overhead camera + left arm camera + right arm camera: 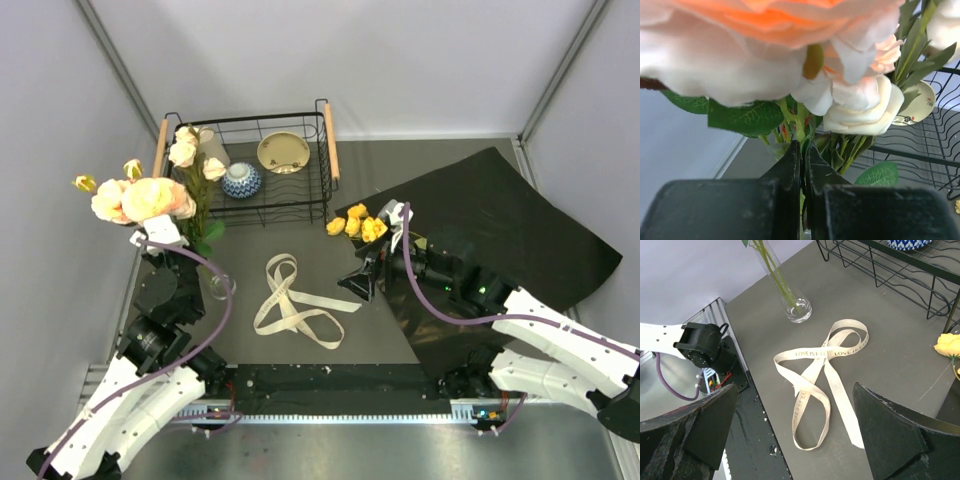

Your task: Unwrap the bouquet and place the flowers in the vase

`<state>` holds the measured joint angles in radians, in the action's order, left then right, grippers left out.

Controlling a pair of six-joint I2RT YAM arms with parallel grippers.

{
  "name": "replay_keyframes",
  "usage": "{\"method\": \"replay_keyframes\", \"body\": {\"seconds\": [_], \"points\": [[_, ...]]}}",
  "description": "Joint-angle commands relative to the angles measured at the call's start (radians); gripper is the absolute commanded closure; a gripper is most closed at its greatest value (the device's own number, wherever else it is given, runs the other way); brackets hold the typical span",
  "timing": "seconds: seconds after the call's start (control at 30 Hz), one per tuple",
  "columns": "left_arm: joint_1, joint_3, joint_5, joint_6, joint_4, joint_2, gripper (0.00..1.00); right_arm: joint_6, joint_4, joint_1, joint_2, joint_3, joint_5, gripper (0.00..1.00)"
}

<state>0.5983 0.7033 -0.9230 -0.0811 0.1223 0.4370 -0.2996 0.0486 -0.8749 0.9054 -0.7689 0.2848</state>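
Status check, unwrap-and-vase run. Nearest the arm bases, the cream ribbon (822, 375) lies loose and untied on the dark table (300, 250), so I judge the untying done. Just to its left stands the vase (796, 307), upright, with a few green stems reaching down into it. The left gripper (802, 150) sits above the vase with its fingers pressed together on green stems. Over it spread the peach and cream flowers (145, 198), tall and leaning toward the left wall. Whether every stem in that bunch reaches the vase cannot be told from these views. The right gripper (795, 390) hangs mid-table with its jaws spread wide and nothing between them, looking across the ribbon toward the vase. Beyond it, the black paper sheet (520, 215) lies flat and open on the right of the table, so the wrap is off. A small cluster of yellow roses (358, 223) rests at the sheet's left corner, well apart from the vase and ungripped. At the far edge, the wire basket (325, 150) holds a blue-patterned bowl (241, 180) and a small plate (283, 152), not part of the job. Judgement: unwrapping complete, placing partly done. Left to do: settle and release the peach bunch, then fetch the yellow roses and put them in the vase.
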Motion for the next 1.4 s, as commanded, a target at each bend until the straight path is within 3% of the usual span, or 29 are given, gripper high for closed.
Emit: {"method": "replay_keyframes", "body": {"seconds": [0.0,0.27,0.33,0.53,0.63,0.73,0.83,0.93,1.0,1.07,1.13,1.17,1.2,1.27,1.3,1.37], "points": [[0.000,-0.037,-0.043,0.073,-0.007,-0.015,1.00,-0.015,-0.041,-0.001,-0.011,-0.024,0.014,0.01],[0.001,-0.041,-0.059,0.105,0.020,-0.004,1.00,-0.024,-0.069,-0.001,-0.023,-0.007,0.014,0.01],[0.000,-0.022,-0.063,0.119,0.046,-0.004,0.96,-0.024,-0.062,-0.001,-0.025,-0.007,0.010,0.01],[0.001,0.033,-0.030,0.153,0.118,-0.027,0.59,0.002,-0.052,-0.001,-0.026,-0.006,-0.012,0.01],[0.001,0.077,0.009,0.172,0.181,-0.041,0.50,0.040,0.005,-0.001,-0.026,-0.015,-0.047,0.01],[0.000,0.149,0.051,0.207,0.256,-0.058,0.47,0.092,0.057,-0.001,-0.025,-0.033,-0.104,0.01],[0.001,0.231,0.134,0.263,0.367,-0.090,0.12,0.138,0.112,0.011,-0.011,-0.062,-0.179,0.01],[0.001,0.294,0.332,0.307,0.444,-0.135,0.10,0.206,0.201,0.072,0.033,-0.084,-0.277,0.01],[0.001,0.318,0.560,0.311,0.476,-0.173,0.10,0.214,0.288,0.143,0.078,-0.104,-0.362,0.01],[0.001,0.354,0.720,0.323,0.490,-0.187,0.11,0.205,0.336,0.301,0.162,-0.118,-0.355,0.02],[0.000,0.381,0.961,0.342,0.497,-0.181,0.12,0.227,0.353,0.402,0.210,-0.113,-0.358,0.08],[0.000,0.386,1.027,0.362,0.494,-0.161,0.12,0.252,0.352,0.410,0.254,-0.106,-0.386,0.10],[0.001,0.392,1.178,0.371,0.476,-0.149,0.12,0.308,0.324,0.412,0.269,-0.096,-0.454,0.15],[0.001,0.394,1.320,0.397,0.450,-0.092,0.13,0.385,0.265,0.418,0.311,-0.049,-0.519,0.22],[0.001,0.394,1.431,0.405,0.435,-0.068,0.13,0.434,0.210,0.427,0.331,-0.032,-0.559,0.32],[0.001,0.383,1.544,0.434,0.364,0.008,0.14,0.447,0.183,0.487,0.401,-0.023,-0.543,0.39]]}}
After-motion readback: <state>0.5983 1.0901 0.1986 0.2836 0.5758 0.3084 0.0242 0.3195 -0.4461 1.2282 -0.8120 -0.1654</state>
